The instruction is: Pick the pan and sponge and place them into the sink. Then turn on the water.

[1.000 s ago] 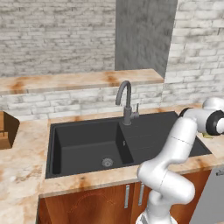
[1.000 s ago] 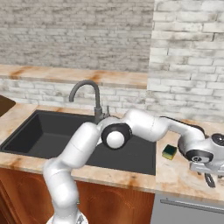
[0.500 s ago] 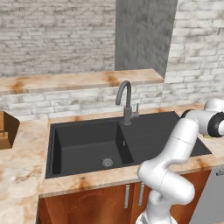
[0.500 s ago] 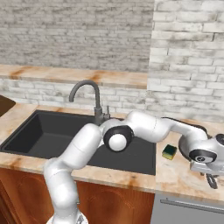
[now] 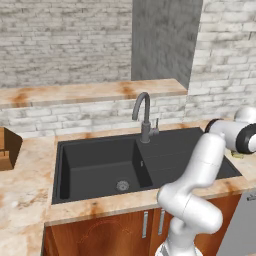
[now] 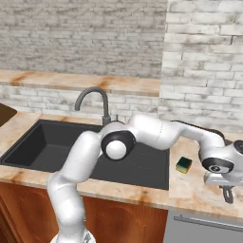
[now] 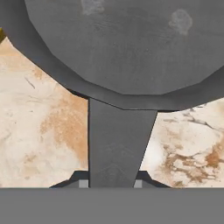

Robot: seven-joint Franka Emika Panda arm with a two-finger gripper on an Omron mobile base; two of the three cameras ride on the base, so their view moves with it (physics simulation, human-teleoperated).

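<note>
1. Pan (image 7: 127, 43) is held just off the marbled counter (image 7: 39, 131), its round bowl in the upper part of the hand view and its handle (image 7: 118, 144) running straight down toward the fingers.
2. Fingers (image 7: 83, 183) sit at either side of the handle's near end, drawn in narrow and pressed against it, so the gripper (image 7: 111, 183) is clamped on the handle.
3. In the right base view the gripper (image 6: 228, 193) hangs low over the counter at the far right, to the right of the sink (image 6: 142, 166).
4. Sponge (image 6: 183, 164), yellow with a green top, rests on the counter just beside the sink's right rim, between the sink and the hand.
5. Faucet (image 5: 144, 117) stands at the back rim of the sink (image 5: 100, 170); the drain (image 5: 122, 186) sits in the left basin.
</note>
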